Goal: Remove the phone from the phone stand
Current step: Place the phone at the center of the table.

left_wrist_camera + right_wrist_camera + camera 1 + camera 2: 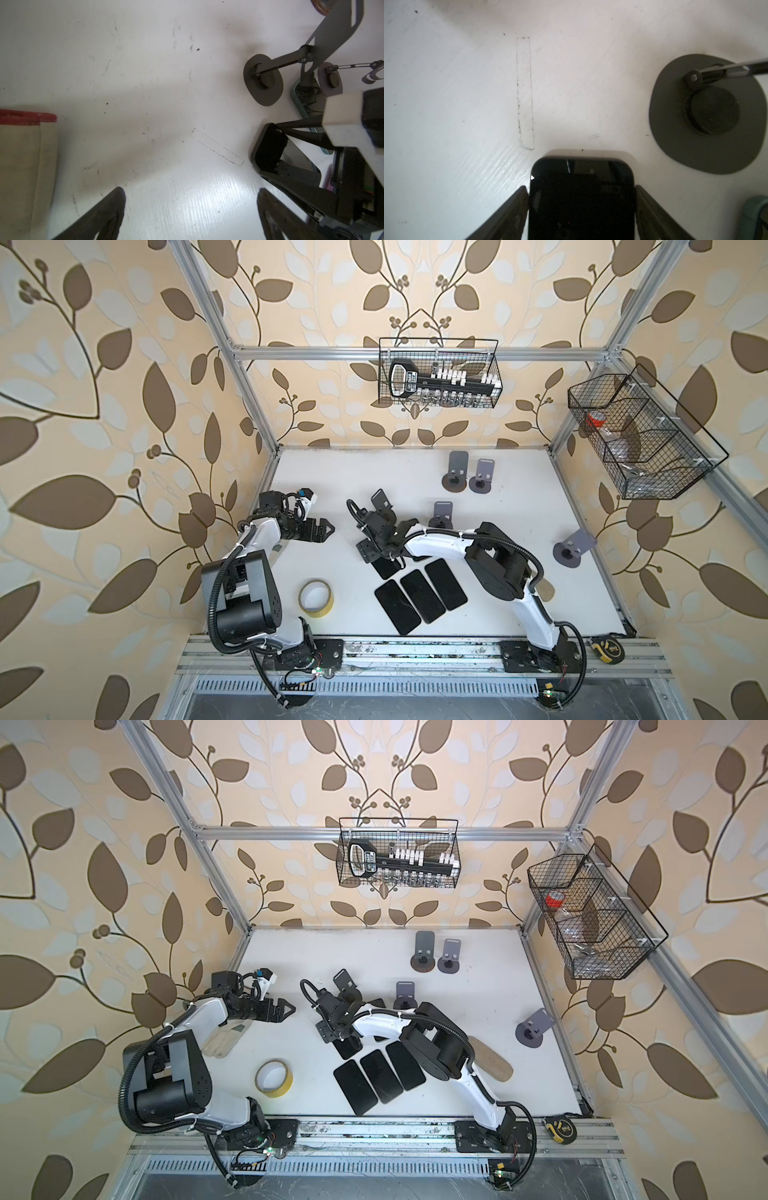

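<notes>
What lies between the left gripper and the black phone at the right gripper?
Only bare white table with a faint rectangular outline lies between left gripper and phone, seen in the left wrist view.

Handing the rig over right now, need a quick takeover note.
Left claw: open, empty.
Right claw: straddling a fourth phone, low beside the others; grip unclear.
Done: three phones lie flat in a row; five stands look empty in both top views.
To do: free the fourth phone, pull back, check the mostly hidden teal-edged item nearby.
</notes>
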Tool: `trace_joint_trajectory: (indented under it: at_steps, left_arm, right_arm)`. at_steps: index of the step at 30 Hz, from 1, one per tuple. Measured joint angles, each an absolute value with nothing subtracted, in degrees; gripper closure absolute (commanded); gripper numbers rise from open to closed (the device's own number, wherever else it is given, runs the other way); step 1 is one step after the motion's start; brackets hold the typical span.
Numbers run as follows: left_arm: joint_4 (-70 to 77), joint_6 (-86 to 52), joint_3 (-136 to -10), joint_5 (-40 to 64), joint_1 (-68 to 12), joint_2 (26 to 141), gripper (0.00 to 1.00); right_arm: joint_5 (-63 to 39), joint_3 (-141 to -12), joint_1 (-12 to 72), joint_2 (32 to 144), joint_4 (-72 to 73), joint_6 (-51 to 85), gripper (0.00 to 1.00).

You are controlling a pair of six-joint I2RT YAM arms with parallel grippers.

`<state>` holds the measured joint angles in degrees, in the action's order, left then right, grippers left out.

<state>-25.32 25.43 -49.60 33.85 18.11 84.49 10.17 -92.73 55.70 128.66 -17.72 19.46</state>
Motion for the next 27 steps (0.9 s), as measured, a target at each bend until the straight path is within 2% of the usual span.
trace_joint_trajectory:
  at_steps: [9, 14, 20, 23, 27]
  left_arm:
    - [-25.34, 25.43, -49.6, 34.06, 18.11, 84.49, 0.01]
    - [-25.32, 25.43, -49.6, 34.09, 18.11, 84.49, 0.01]
    - [-25.3, 25.41, -49.6, 34.09, 18.11, 84.49, 0.01]
    - [-25.21, 24.95, -49.6, 34.04, 18.11, 84.49, 0.01]
    - [-24.56, 23.14, -49.63, 33.78, 18.11, 85.03, 0.01]
  right_arm:
    - [10.13, -93.89, 55.57, 128.38, -20.14, 19.14, 0.16]
    - [10.52, -93.82, 55.48, 123.81, -21.26, 18.61, 0.15]
    - [11.31, -89.32, 55.48, 108.44, -15.11, 17.85, 0.13]
    - [13.74, -83.42, 55.33, 99.81, -10.83, 16.64, 0.0]
    - [18.04, -71.44, 53.32, 88.12, -5.43, 15.09, 0.0]
